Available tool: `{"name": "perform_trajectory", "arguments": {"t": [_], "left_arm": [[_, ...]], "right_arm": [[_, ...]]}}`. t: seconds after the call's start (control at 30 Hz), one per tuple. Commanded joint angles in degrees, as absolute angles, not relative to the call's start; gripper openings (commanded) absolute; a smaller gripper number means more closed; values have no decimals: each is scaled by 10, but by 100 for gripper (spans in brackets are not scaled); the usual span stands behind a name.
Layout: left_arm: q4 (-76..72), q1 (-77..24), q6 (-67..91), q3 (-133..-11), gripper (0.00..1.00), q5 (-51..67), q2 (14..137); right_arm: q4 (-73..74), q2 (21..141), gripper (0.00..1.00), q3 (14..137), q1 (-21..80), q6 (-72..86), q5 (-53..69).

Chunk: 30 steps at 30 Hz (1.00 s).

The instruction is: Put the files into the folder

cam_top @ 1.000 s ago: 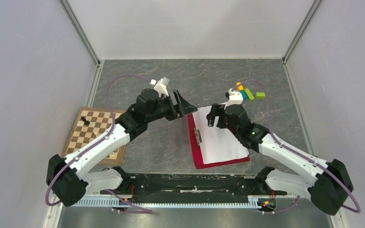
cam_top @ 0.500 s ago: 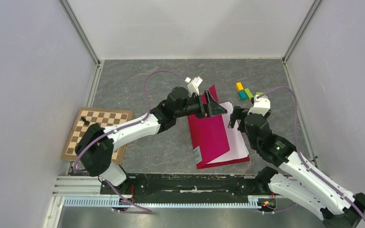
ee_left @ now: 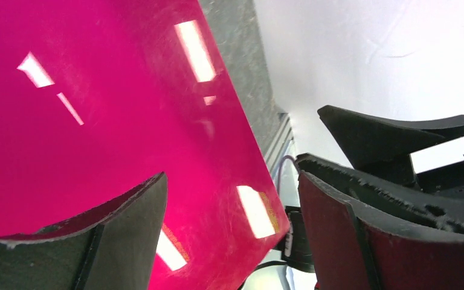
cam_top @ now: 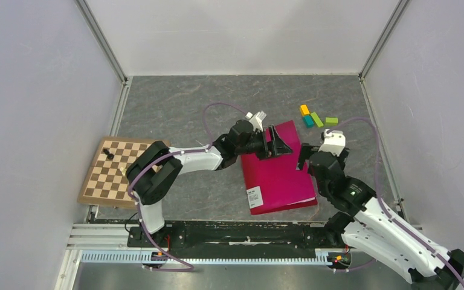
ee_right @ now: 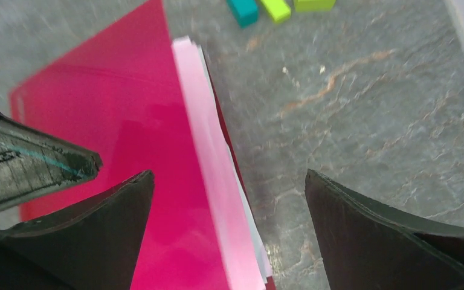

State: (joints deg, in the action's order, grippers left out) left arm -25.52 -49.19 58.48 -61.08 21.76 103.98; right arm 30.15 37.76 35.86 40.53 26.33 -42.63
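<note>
The left claw (cam_top: 276, 142) and right claw (ee_right: 229, 176) are held open, empty; beneath them the unpressed crimson folder (cam_top: 281, 178) could be sprung apart, white paper sheets (ee_right: 200, 121) spilled.

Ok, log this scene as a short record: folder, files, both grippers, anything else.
folder: crimson, cover not fully shut, far end raised, white label at its near left corner
files: inside; white sheet edges peek out along its right side
left gripper: open, over the folder's far edge
right gripper: open, beside the folder's right edge, holding nothing
other: chessboard at left; coloured blocks beyond the folder
</note>
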Motion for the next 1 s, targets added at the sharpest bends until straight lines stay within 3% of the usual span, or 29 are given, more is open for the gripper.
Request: {"name": "perform_trajectory", "arguments": {"t": [0.0,0.27,0.63,0.97], "left_arm": [[-285,-497,605,-597,86,227,1077],[-174,-494,567,-573,86,205,1101],[-84,-469,527,-538,86,167,1081],[-21,-433,477,-502,86,149,1013]], "right_arm": [[260,405,98,306,404,277,-386],[189,438,98,226,392,280,-307],[8,487,99,105,298,263,-117],[-91,538,98,70,311,327,18]]}}
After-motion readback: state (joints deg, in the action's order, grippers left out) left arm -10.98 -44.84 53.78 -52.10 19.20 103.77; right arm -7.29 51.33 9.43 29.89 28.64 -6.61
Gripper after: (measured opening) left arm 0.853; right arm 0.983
